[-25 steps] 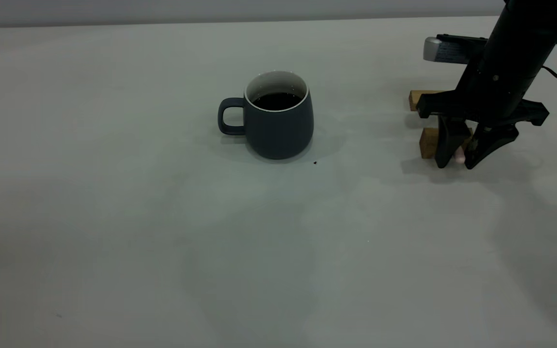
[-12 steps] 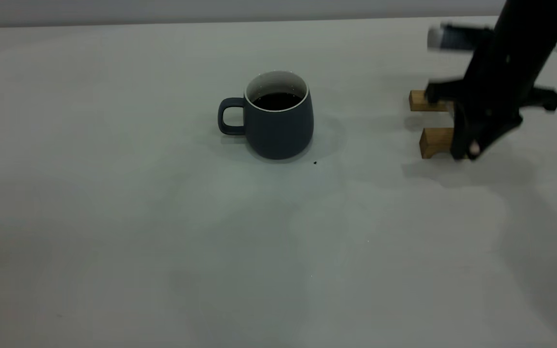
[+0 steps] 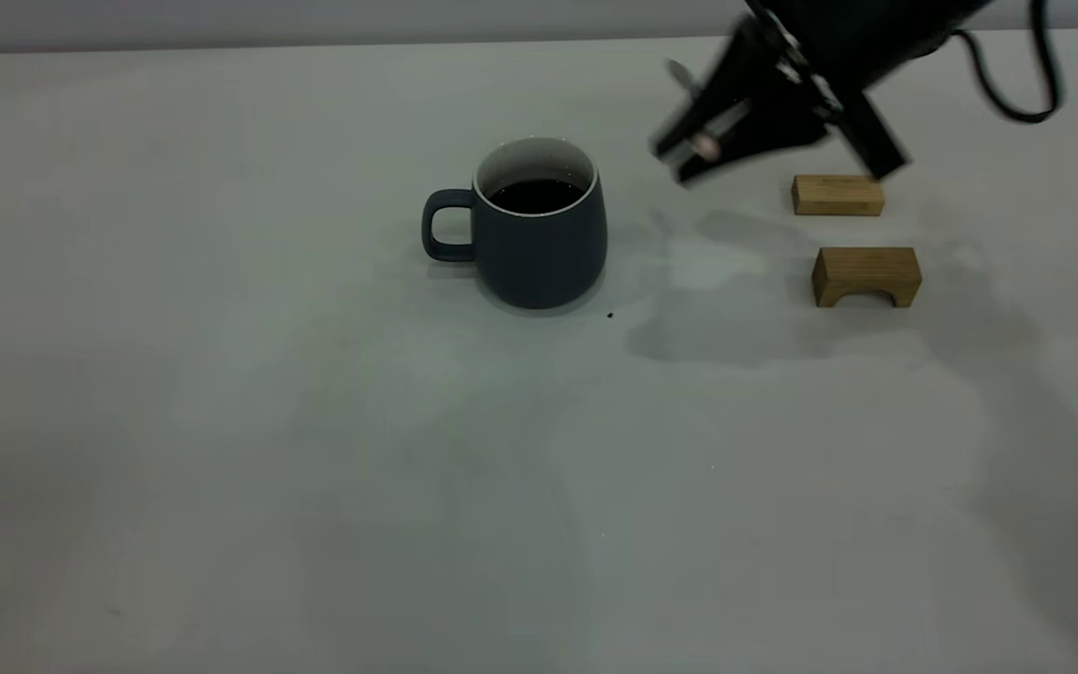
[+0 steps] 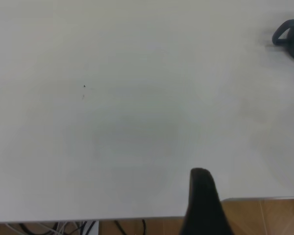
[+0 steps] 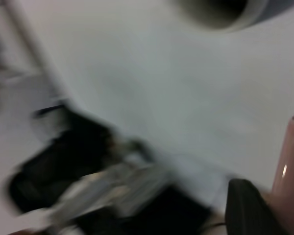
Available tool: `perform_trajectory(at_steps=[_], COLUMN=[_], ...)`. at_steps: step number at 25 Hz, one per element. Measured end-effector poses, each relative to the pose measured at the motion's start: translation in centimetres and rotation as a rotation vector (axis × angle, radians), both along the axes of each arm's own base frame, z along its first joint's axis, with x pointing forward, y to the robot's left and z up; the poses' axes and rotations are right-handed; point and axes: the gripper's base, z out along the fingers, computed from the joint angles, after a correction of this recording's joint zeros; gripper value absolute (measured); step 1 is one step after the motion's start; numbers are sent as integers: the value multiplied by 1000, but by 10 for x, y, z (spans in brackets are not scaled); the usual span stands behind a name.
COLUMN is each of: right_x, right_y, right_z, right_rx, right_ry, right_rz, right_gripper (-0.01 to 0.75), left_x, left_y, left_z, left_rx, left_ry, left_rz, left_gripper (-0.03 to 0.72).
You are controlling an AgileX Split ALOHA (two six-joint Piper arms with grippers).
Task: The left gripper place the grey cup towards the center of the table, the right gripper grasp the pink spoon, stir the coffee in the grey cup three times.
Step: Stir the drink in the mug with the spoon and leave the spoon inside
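1. The grey cup (image 3: 539,229) stands upright near the middle of the surface (image 3: 221,421), its handle pointing toward the left arm's side.
2. Dark coffee (image 3: 535,196) fills the lower part of its white inside.
3. The right tool (image 3: 698,150) hangs in the air between the cup and two wooden blocks (image 3: 862,243), above the surface and tilted toward the cup.
4. It is clenched on the pink spoon (image 5: 290,161); the right wrist view shows the pink handle beside a dark finger (image 5: 247,205).
5. The left tool (image 4: 202,205) sits near the surface's edge, well apart from the cup; only one dark finger shows, so I cannot tell its state.
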Motion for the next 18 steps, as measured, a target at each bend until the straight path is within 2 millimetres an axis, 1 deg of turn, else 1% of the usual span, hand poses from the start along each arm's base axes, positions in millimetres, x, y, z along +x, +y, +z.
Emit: perform_trajectory(at_steps=[4, 7, 9, 12, 15, 18], right_x=[4, 11, 16, 21, 21, 20], right_y=[10, 13, 14, 18, 22, 28], right_z=[4, 8, 12, 17, 19, 20], right_rx=[159, 246, 301, 376, 416, 428], right_ry=[59, 102, 169, 361, 634, 878], right_rz=[-83, -192, -277, -414, -535, -619], right_gripper=[132, 132, 132, 132, 132, 132], left_x=[0, 0, 0, 0, 0, 0], left_y=[0, 0, 0, 0, 0, 0], left_z=[0, 0, 0, 0, 0, 0], left_rx=[0, 0, 0, 0, 0, 0], left_ry=[0, 0, 0, 0, 0, 0], left_rz=[0, 0, 0, 0, 0, 0], left_gripper=[568, 568, 568, 568, 568, 568])
